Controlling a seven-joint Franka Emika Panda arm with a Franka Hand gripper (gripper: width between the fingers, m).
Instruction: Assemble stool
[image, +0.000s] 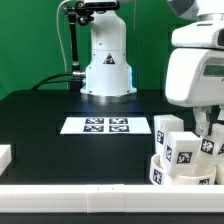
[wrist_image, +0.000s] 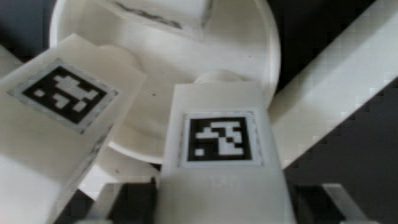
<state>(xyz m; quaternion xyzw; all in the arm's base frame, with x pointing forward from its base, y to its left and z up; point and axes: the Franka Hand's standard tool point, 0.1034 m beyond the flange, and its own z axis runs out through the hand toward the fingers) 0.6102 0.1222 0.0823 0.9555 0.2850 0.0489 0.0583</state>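
White plastic legs (wrist_image: 217, 150) stand inside the round seat (wrist_image: 178, 60), the hand (wrist_image: 210, 192) gripping one leg.

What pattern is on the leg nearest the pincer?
A black-and-white square marker tag on the white leg; clearest in the wrist view.

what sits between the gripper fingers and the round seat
A tagged stool leg stands between the fingers, in front of the round seat; the wrist view shows it.
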